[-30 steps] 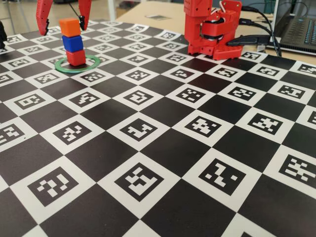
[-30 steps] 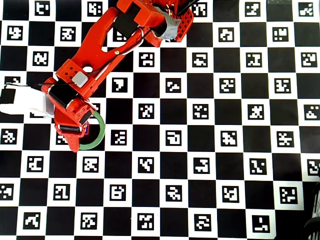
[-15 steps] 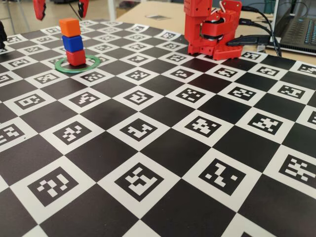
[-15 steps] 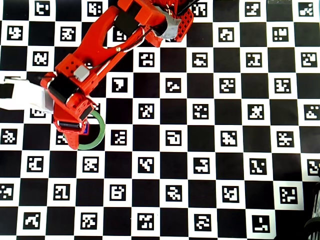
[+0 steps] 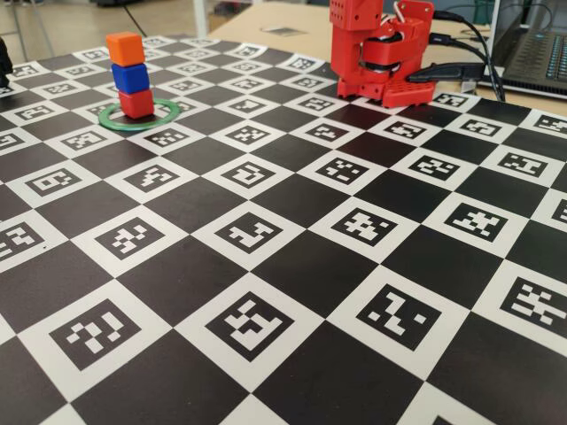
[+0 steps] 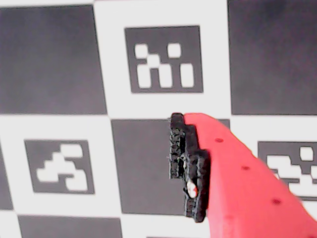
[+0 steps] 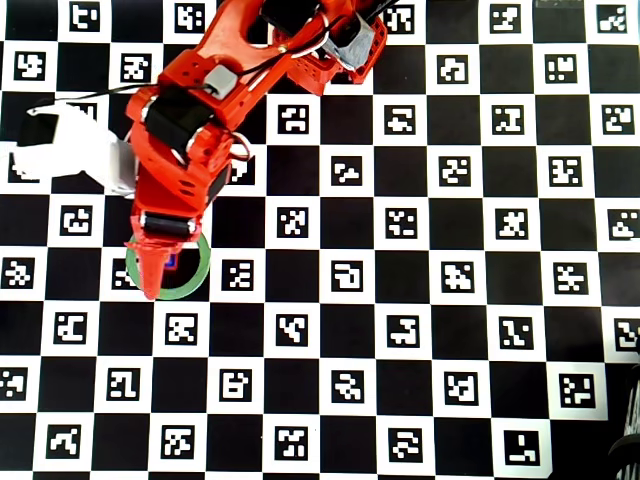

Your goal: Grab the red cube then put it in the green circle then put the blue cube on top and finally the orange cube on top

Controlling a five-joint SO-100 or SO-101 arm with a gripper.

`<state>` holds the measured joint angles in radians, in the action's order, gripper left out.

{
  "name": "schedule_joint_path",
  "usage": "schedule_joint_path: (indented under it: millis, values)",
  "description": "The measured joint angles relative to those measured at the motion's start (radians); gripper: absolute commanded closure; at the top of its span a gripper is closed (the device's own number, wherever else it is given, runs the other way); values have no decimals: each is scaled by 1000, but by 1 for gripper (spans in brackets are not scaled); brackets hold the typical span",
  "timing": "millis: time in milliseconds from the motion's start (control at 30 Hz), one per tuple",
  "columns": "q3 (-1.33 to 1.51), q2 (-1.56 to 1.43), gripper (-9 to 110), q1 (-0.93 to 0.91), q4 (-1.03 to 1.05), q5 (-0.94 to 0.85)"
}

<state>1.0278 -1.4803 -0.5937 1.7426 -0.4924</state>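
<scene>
Altogether three cubes, orange cube [image 5: 124,48] on blue cube [image 5: 131,78] on red cube [image 5: 136,104], fill one green circle [image 5: 165,116]; fingers [image 6: 184,168] closed, empty.

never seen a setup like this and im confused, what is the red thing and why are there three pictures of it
The red thing is a small robot arm on a checkered marker board. One camera stands beside the board, one looks straight down, and one rides on the arm's wrist. In the side view, three cubes stand stacked inside a green ring: the red cube at the bottom, the blue cube in the middle, the orange cube on top. The wrist view shows the end effector closed and holding nothing.
</scene>
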Motion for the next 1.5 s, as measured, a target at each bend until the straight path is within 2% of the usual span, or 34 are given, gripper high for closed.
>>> schedule_joint_path:
  millis: [167,433,733,900,1133,1500]
  values:
    - [52,-48,95,31,0,37]
    - [170,-58,107,64,0,91]
    - [344,-172,107,144,-60,124]
    - [482,-249,108,201,-144,60]
    - [683,-359,108,291,-267,-95]
    - [1048,-653,108,457,-476,-434]
